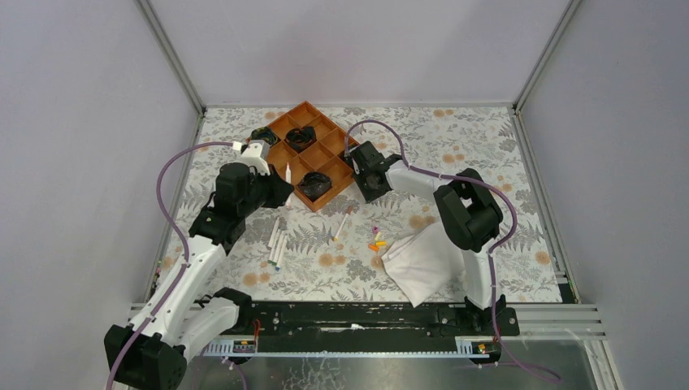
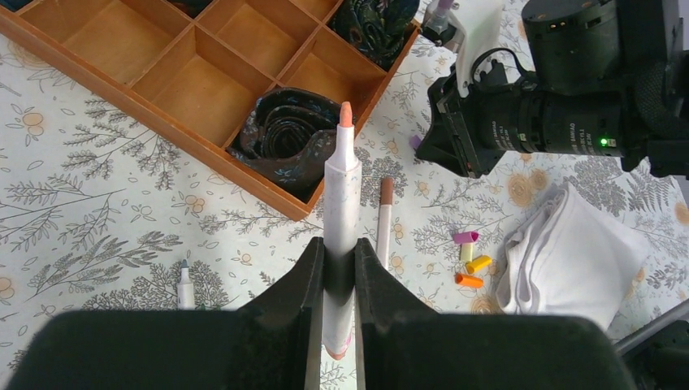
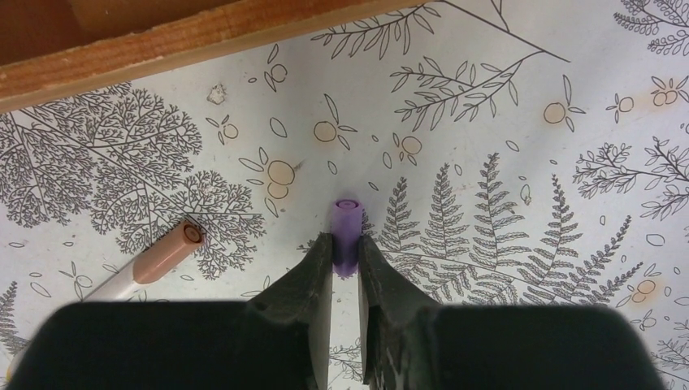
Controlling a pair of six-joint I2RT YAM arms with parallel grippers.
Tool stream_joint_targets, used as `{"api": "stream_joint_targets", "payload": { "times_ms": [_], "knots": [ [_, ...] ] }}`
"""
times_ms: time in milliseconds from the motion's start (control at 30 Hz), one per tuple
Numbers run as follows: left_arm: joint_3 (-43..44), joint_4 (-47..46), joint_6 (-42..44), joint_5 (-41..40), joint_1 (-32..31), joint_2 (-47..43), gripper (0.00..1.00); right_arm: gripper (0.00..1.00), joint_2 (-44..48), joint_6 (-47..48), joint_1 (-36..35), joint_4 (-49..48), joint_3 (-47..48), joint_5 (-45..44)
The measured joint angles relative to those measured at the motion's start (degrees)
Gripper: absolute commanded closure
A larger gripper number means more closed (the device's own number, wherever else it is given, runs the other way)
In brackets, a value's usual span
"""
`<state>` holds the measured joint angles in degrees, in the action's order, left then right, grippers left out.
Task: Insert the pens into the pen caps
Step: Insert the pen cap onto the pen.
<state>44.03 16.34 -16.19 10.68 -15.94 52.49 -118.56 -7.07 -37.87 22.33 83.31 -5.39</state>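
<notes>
My left gripper [image 2: 340, 262] is shut on a white pen [image 2: 342, 183] with a peach tip, held above the table near the tray; the same pen [image 1: 288, 173] stands upright in the top view. My right gripper [image 3: 345, 248] is down at the tablecloth, its jaws closed on both sides of a purple pen cap [image 3: 345, 227]. It sits just right of the tray's corner [image 1: 371, 188]. Loose caps [image 1: 376, 239] in pink, yellow and orange lie beside the cloth; the orange one [image 2: 469, 280] is nearest. A brown-ended pen [image 2: 385, 219] and several other pens [image 1: 276, 244] lie on the table.
An orange wooden tray [image 1: 286, 145] with compartments holds dark rolled items [image 2: 286, 138] at the back centre. A folded white cloth [image 1: 422, 260] lies at the front right. The tray's edge [image 3: 162, 49] runs close above the right gripper. The brown-ended pen [image 3: 166, 258] lies left of it.
</notes>
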Motion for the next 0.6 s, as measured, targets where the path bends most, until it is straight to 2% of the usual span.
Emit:
{"api": "stream_joint_targets", "payload": {
  "times_ms": [33, 233, 333, 433, 600],
  "knots": [
    [-0.02, -0.04, 0.0, 0.33, 0.0, -0.02, 1.0, 1.0, -0.02, 0.0, 0.0, 0.11, 0.09, 0.0],
    [-0.79, -1.11, -0.46, 4.15, 0.0, -0.92, 1.0, 1.0, 0.68, -1.07, 0.0, 1.31, 0.07, 0.81],
    [-1.51, -2.54, -1.22, 7.04, 0.0, -1.77, 1.0, 1.0, 4.04, -2.75, 0.0, 3.37, -0.35, 2.62],
    [-1.92, -5.57, -2.51, 10.47, 0.0, -2.64, 1.0, 1.0, 12.02, -5.29, 0.0, 4.76, -0.7, 5.22],
    [-3.65, -13.97, -6.25, 16.57, 0.0, -4.46, 1.0, 1.0, 30.47, -10.86, -0.02, 1.9, -0.76, 10.08]
  ]
}}
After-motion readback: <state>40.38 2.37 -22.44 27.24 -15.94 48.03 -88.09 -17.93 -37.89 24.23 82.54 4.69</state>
